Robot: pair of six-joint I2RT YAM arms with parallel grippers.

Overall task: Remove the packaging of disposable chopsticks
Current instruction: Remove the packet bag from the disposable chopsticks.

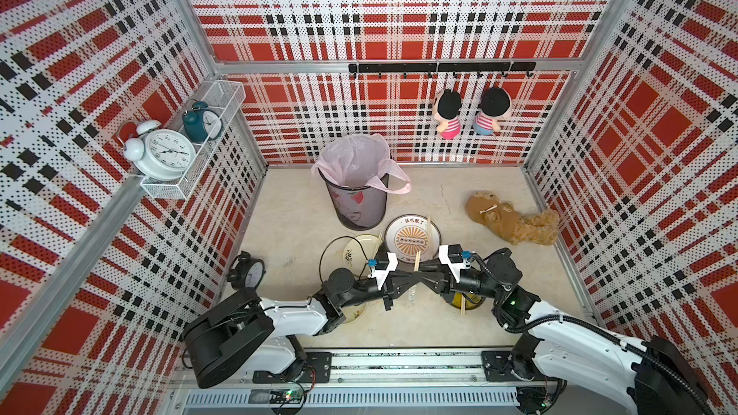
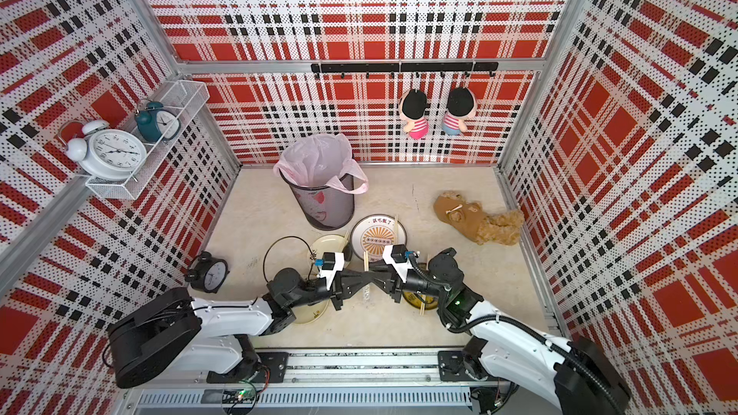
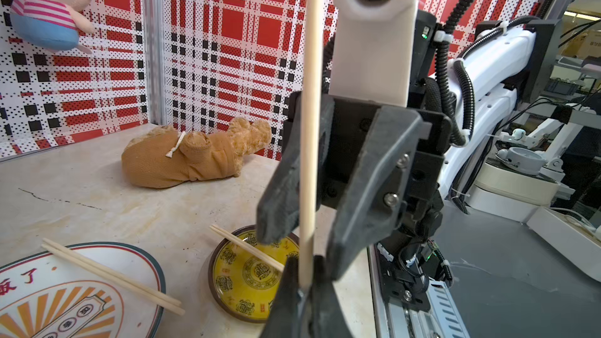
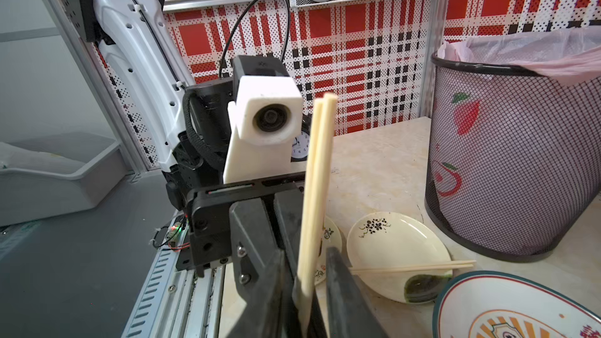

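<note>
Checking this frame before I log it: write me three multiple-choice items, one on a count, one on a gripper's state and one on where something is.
1. How many dolls hang from the hook rail? A one; B two; C three.
2. The left gripper is: A open and empty; B shut on a doll; C shut on a pair of chopsticks.
3. The brown teddy bear is: A hanging from the hook rail; B lying on the tabletop; C held by the left gripper.

1 B: two striped-shirt dolls hang side by side.
2 C: its fingers pinch the sticks in the left wrist view.
3 B: it lies on the tabletop, apart from both arms.
</note>
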